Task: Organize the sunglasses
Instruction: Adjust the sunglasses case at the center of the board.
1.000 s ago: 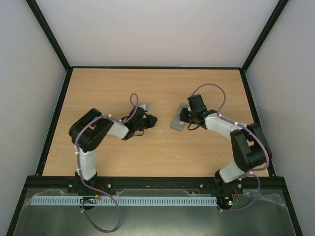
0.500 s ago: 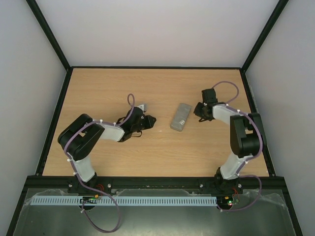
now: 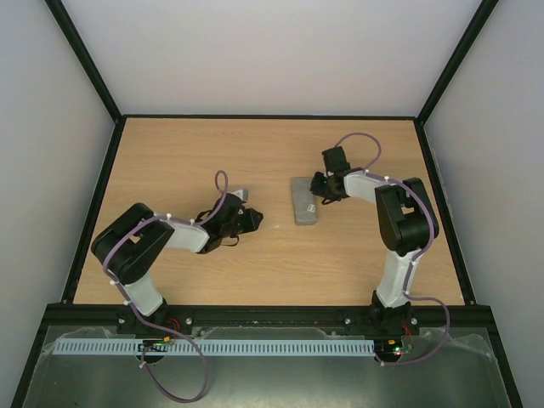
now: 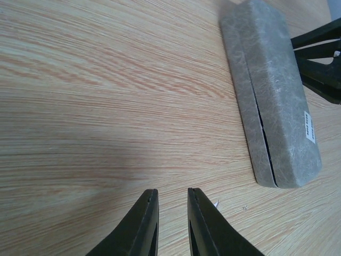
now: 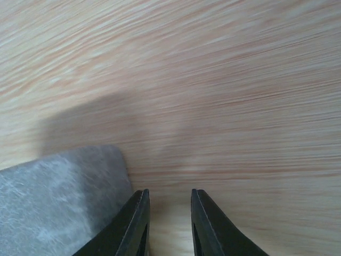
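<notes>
The sunglasses are out of view. The grey oblong case (image 3: 303, 201) lies shut on the wooden table, its long side running near to far. It also shows in the left wrist view (image 4: 272, 96) and at the lower left of the right wrist view (image 5: 58, 202). My right gripper (image 3: 317, 186) is low at the case's far right edge, jaws slightly apart and empty (image 5: 168, 191); its left fingertip is beside the case's corner. My left gripper (image 3: 253, 219) is left of the case and apart from it, jaws a little apart with nothing between (image 4: 171, 191).
The wooden table (image 3: 255, 144) is bordered by a black frame with white walls behind and at the sides. The right gripper's black fingers (image 4: 319, 58) reach into the left wrist view beside the case.
The case has turned from slanted to straight and shifted a little left and away. My right gripper swung right, then came back to the case's right edge. My left gripper drew back slightly.
</notes>
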You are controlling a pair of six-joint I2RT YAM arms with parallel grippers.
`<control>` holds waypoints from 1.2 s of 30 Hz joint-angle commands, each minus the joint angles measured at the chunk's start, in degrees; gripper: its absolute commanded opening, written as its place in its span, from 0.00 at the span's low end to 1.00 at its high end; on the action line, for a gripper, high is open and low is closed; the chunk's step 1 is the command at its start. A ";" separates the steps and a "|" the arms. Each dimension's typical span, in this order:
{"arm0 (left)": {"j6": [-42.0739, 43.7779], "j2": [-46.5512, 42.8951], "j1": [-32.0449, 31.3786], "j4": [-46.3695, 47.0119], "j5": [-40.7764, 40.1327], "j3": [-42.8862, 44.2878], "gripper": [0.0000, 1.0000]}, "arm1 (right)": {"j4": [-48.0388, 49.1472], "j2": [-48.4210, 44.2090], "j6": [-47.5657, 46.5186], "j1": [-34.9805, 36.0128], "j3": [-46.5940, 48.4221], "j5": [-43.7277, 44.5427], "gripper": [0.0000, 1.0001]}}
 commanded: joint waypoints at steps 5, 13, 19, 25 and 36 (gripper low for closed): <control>0.04 -3.71 0.29 0.60 -1.02 -2.73 0.18 | -0.53 2.65 -2.83 5.32 1.87 -1.26 0.27; -0.06 -9.05 0.32 -0.75 -1.96 -6.09 0.18 | -0.69 3.19 -9.64 9.57 6.25 -3.69 0.40; 0.03 -15.39 0.32 -3.67 -3.54 -8.44 0.18 | -5.32 6.51 -14.41 12.84 12.71 -5.27 0.41; 0.08 -20.29 0.32 -6.11 -4.36 -9.51 0.18 | -8.30 8.51 -15.94 15.41 14.73 -5.80 0.40; -0.76 -23.91 -0.83 -6.89 -5.19 -11.10 0.18 | -7.37 4.51 -18.43 20.03 9.07 -8.38 0.40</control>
